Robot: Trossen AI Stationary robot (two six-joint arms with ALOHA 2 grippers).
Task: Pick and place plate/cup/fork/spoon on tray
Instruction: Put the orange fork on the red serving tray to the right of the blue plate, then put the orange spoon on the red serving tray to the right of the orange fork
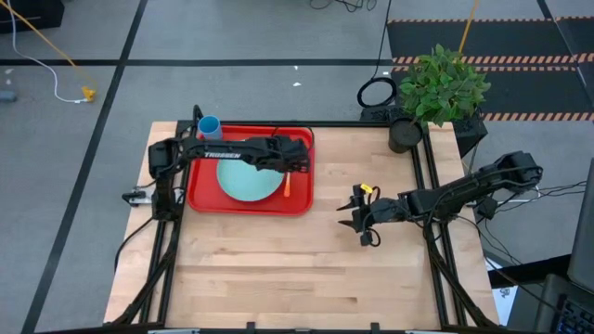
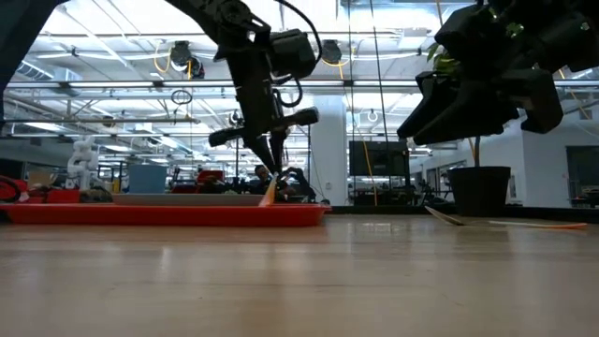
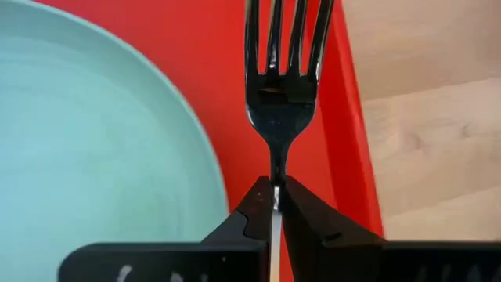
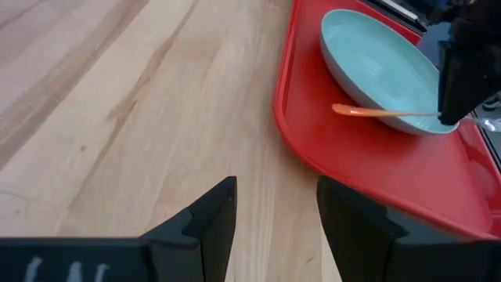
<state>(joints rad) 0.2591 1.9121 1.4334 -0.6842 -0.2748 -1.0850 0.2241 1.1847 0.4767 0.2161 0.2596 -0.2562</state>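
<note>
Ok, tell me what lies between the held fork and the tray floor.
Nothing visible. The left gripper is shut on the fork, over the bare strip of the tray beside the plate.

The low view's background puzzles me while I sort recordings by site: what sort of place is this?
Probably a large industrial lab or workshop: exposed ceiling trusses, hanging lights, cluttered workbenches behind.

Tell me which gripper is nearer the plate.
Left. The left gripper hangs over the tray just beside the plate, shut on the fork. The right gripper is open over bare table, well off the tray.
</note>
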